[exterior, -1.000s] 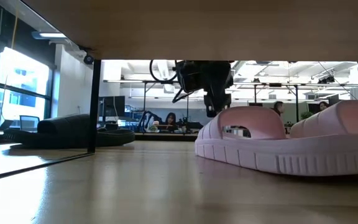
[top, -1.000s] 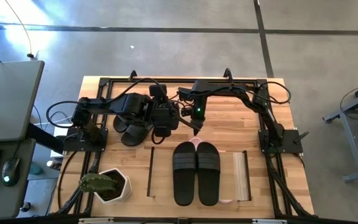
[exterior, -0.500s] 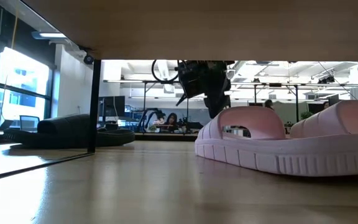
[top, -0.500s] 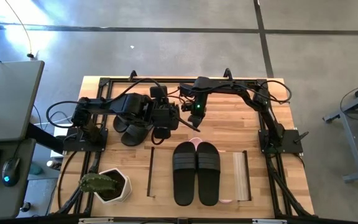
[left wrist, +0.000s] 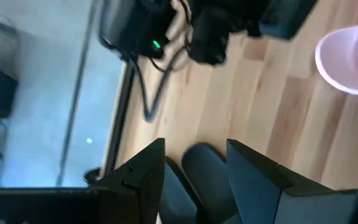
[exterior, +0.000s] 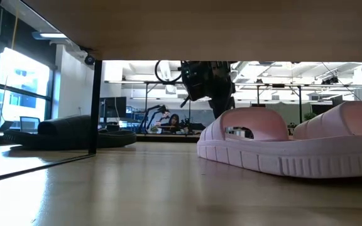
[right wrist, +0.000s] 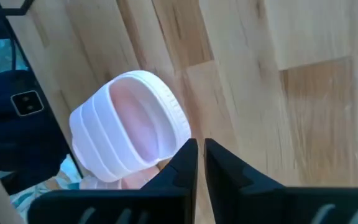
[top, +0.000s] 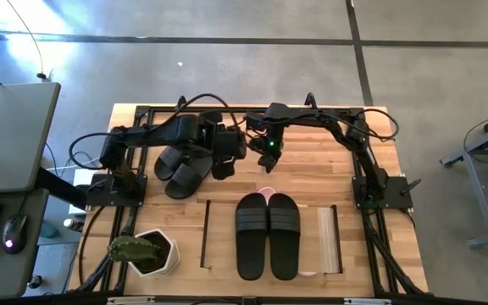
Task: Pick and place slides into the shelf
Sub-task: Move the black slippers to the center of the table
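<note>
The right gripper hangs over the back middle of the tabletop. Its two fingers are nearly pressed together, with only a thin gap, and nothing sits between them. Just past them lies the end of a pink slide (the pink-and-white kind), flat on the wood.

The left gripper is close by, to the left of the right one. Its fingers are spread apart, and a dark rounded thing shows in the gap; the pictures do not show if it is held. To its left, under the left arm, a pair of black slides rests on the tabletop.

Nearer the front stands the shelf, a low rack of light wood. A second pair of black slides lies on top of it. From table height, the pink slides sit side by side under its top board, with a bit of pink poking out at the back in the high view.

A white pot with a cactus stands at the front left corner.
</note>
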`<action>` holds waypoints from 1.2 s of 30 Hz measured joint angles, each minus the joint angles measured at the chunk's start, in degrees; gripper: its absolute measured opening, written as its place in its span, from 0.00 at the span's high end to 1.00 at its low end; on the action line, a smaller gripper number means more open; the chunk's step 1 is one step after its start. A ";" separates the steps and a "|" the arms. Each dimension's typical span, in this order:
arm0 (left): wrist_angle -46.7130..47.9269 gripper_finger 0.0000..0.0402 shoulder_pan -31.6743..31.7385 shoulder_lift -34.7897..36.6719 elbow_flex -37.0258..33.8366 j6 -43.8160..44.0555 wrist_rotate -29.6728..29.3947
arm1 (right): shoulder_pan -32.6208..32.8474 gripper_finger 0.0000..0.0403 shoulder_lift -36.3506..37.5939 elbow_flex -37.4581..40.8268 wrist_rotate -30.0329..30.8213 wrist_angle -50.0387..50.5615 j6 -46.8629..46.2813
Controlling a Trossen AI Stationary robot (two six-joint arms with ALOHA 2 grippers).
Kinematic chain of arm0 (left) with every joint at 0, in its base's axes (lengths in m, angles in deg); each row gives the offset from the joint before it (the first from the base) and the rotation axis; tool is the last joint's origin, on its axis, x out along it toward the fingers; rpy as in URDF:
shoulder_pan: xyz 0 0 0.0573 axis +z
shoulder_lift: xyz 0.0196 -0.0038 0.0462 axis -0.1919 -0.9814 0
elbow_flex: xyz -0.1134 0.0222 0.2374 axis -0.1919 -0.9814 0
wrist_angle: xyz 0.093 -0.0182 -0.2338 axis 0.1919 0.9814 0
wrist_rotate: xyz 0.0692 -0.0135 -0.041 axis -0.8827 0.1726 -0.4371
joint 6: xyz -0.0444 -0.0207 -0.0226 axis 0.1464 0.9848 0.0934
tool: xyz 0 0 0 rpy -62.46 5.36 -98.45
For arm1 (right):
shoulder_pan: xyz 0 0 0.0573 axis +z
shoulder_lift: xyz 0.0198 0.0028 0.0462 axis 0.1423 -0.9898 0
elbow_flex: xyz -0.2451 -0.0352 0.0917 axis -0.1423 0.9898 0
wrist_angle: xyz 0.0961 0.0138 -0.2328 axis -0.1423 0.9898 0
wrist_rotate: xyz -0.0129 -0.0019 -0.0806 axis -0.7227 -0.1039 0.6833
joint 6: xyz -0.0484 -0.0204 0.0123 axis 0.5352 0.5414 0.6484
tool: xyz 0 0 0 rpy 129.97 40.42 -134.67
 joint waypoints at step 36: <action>-13.15 0.62 -1.25 34.82 -64.35 20.52 -2.52 | -3.35 0.95 22.52 0.00 -6.91 4.88 7.25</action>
